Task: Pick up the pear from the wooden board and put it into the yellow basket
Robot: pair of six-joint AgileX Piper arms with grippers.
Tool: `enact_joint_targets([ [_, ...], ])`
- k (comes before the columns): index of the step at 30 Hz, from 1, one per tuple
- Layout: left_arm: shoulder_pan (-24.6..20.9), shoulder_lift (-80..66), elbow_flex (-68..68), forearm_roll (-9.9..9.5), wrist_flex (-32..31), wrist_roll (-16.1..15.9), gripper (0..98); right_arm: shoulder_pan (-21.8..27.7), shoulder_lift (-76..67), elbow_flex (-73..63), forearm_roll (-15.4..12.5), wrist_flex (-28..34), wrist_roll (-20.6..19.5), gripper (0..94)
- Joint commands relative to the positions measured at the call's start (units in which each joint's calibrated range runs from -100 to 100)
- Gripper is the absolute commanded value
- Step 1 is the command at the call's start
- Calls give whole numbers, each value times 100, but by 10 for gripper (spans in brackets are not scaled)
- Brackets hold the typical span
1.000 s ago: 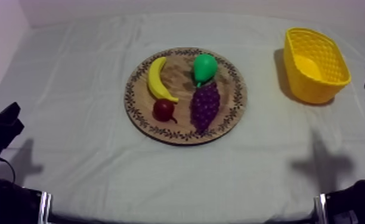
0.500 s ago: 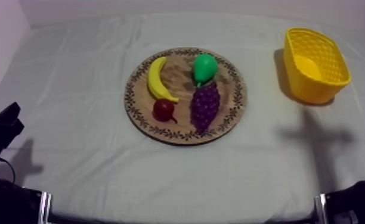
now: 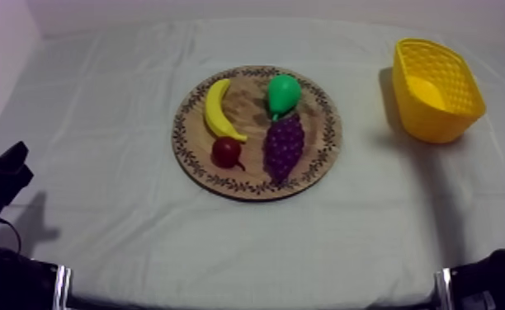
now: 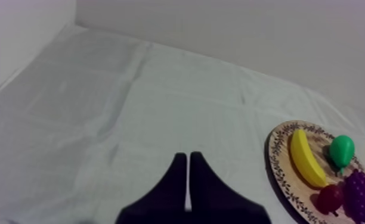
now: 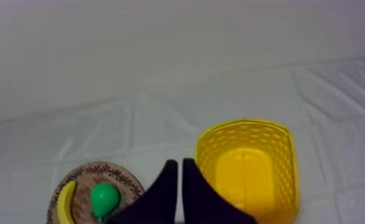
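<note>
My right gripper (image 5: 179,164) is closed on nothing; the basket (image 5: 244,123) is just beside its fingers, the pear (image 5: 104,199) on the board (image 5: 101,168) at their other side. My left gripper (image 4: 188,158), also closed and empty, is well apart from the board. I should open the right fingers wide and take the pear's thick part, avoiding the grapes (image 3: 283,147).

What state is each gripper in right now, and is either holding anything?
Left gripper: shut, holding nothing, above the cloth.
Right gripper: shut, holding nothing, beside the basket.
</note>
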Motion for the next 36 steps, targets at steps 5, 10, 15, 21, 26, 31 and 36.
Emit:
enact_joint_targets([
  [5,2,0,5,2,-1,-2,1,25,1106,-595,-177,337,113,2],
  [10,2,0,5,2,-1,-2,1,-174,1715,-855,-189,477,123,2],
  [15,2,0,5,2,-1,-2,1,-500,2162,-1006,-160,512,77,2],
  [21,2,0,5,2,-1,-2,1,-961,2507,-1100,-170,487,-95,3],
  [26,2,0,5,2,-1,-2,1,-1358,2708,-1173,-72,392,-408,10],
  [31,2,0,5,2,-1,-2,1,-1642,2980,-1308,61,366,-783,47],
  [36,2,0,5,2,-1,-2,1,-1785,3228,-1373,162,320,-1029,96],
])
